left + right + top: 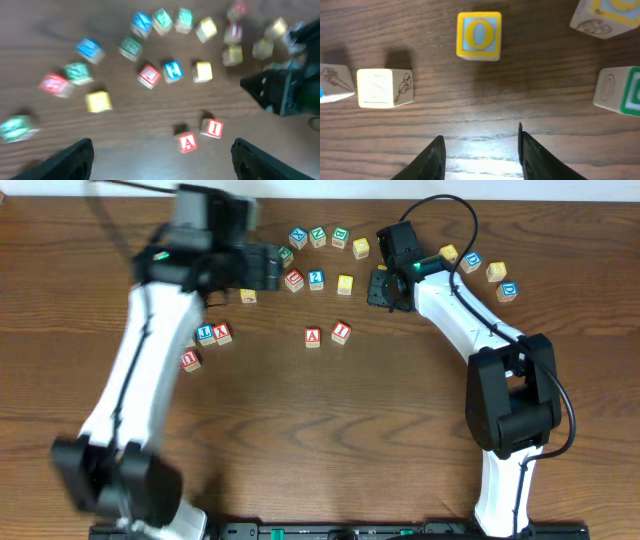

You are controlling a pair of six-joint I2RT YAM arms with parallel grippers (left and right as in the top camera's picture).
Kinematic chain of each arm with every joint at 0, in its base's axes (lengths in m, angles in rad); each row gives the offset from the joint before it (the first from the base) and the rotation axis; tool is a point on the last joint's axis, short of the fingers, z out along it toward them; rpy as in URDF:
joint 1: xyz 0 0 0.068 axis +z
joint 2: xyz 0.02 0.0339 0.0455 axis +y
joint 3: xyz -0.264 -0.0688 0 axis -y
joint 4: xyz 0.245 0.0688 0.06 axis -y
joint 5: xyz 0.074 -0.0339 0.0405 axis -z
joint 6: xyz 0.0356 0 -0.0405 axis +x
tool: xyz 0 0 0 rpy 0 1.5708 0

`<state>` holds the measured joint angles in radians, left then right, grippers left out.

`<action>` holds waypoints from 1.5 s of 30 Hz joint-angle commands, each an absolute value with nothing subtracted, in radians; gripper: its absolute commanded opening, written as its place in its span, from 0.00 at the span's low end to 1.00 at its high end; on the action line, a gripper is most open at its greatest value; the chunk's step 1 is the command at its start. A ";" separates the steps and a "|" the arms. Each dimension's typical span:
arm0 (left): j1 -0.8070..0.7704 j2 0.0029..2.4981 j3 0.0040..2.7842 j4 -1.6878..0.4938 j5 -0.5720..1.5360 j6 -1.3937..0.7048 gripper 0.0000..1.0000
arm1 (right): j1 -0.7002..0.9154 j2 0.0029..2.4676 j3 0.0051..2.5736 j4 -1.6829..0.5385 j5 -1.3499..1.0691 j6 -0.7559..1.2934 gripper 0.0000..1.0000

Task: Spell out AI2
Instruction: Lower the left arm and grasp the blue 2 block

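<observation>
Two black fingers of the right gripper (479, 157) fill the bottom of its wrist view. They stand moderately apart with only bare table between them, gripping nothing. Just ahead of them sits a wooden cube with a yellow frame, pale blue face and yellow letter O (479, 35). To the left of the fingers is a wooden cube (384, 88) with a yellow top and an engraved drawing on its side.

The left gripper (161, 160) hangs above the table with its dark fingers spread wide and empty; its view is blurred. Just ahead of it, a wooden block with a red letter A (313, 336) and a wooden block with a red letter I (341, 332) sit side by side near the middle of the brown wood-grain table (320, 430). The I lies to the right of the A as seen from overhead. A wooden block with a blue numeral 2 (316, 278) lies farther back, among the scattered blocks, apart from that pair and between the two grippers.
</observation>
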<state>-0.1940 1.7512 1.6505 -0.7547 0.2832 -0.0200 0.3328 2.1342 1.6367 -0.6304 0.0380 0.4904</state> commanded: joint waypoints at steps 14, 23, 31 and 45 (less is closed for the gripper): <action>-0.311 2.285 2.043 -0.715 0.223 -0.056 0.77 | 0.308 2.105 1.647 -0.663 -0.006 0.493 0.40; -0.360 2.363 2.043 -0.640 0.068 -0.054 0.74 | 0.308 2.106 1.647 -0.663 0.001 0.493 0.40; -0.394 2.399 2.034 -0.563 -0.046 -0.089 0.70 | 0.308 2.106 1.640 -0.677 0.028 0.493 0.40; -0.394 2.413 2.013 -0.515 -0.072 -0.214 0.55 | 0.285 2.094 1.641 -0.646 0.017 0.492 0.31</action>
<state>-0.3996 2.3741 2.0167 -0.5156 -0.0410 -0.1680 0.3080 2.1338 1.6367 -0.6525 0.0219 0.4904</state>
